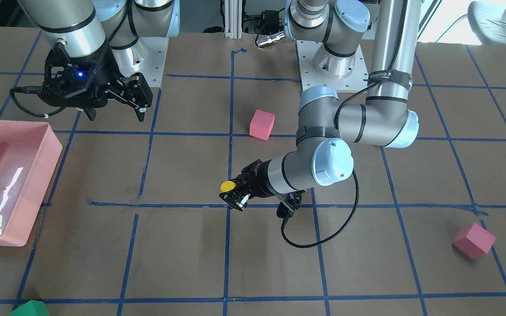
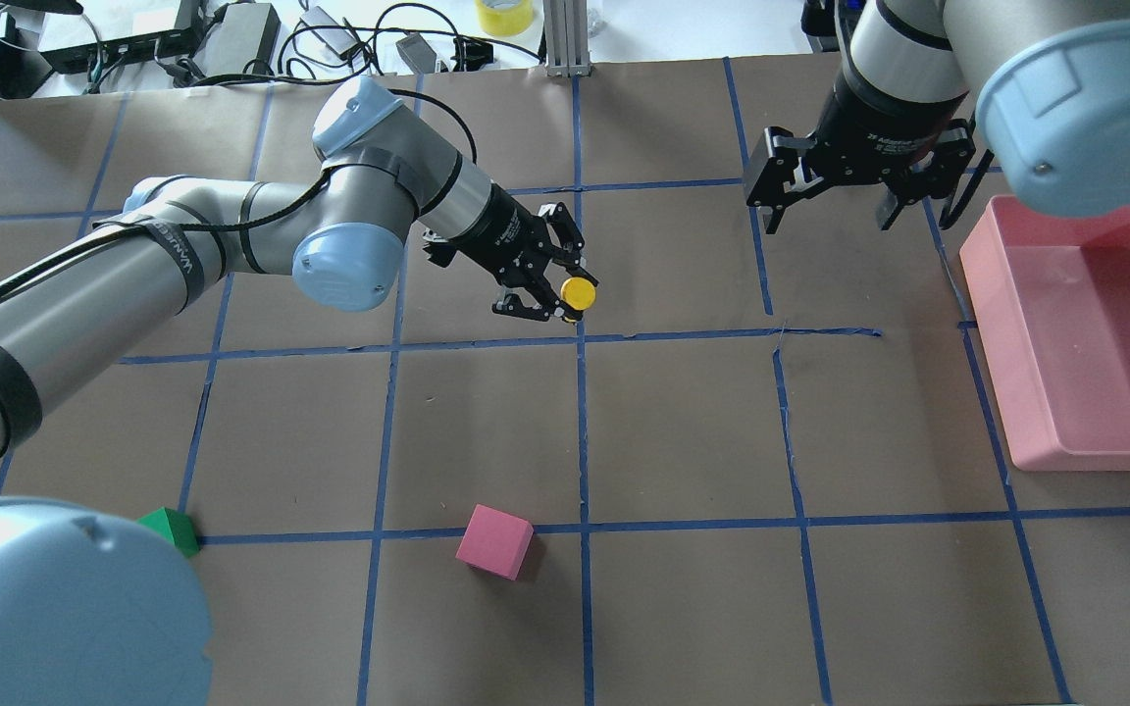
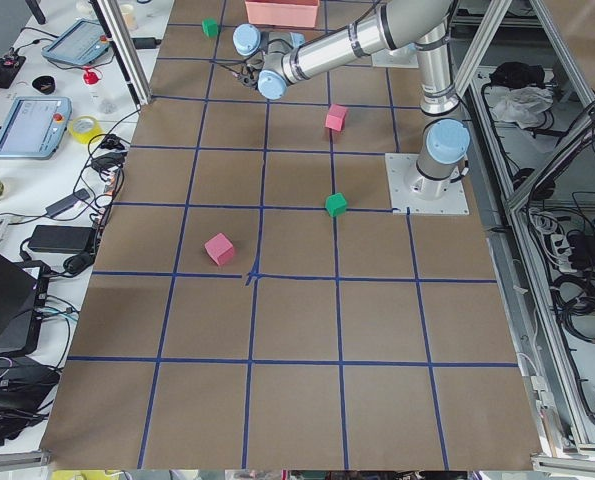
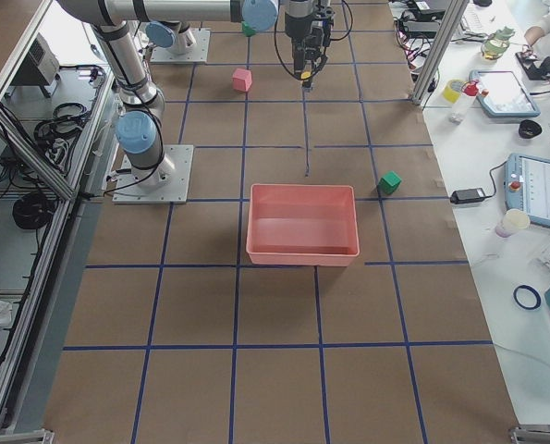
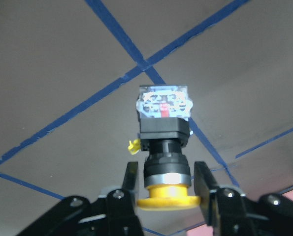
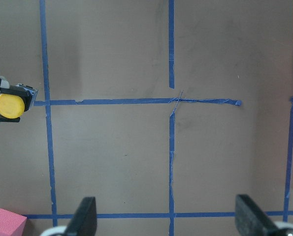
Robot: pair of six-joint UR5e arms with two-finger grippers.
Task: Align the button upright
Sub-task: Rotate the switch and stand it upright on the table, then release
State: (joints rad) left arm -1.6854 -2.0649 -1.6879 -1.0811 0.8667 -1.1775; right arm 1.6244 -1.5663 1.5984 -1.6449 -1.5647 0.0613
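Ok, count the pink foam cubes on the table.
2. The first pink foam cube sits mid-table near the robot; the second pink foam cube lies far out on its left. None seems hidden.

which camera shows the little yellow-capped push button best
The left wrist view: the small yellow-capped push button shows end to end, cap, black body and pale base block, clamped in the left hand. Overhead, front-facing and right wrist views show mainly its cap; in the side views it is too small to make out.
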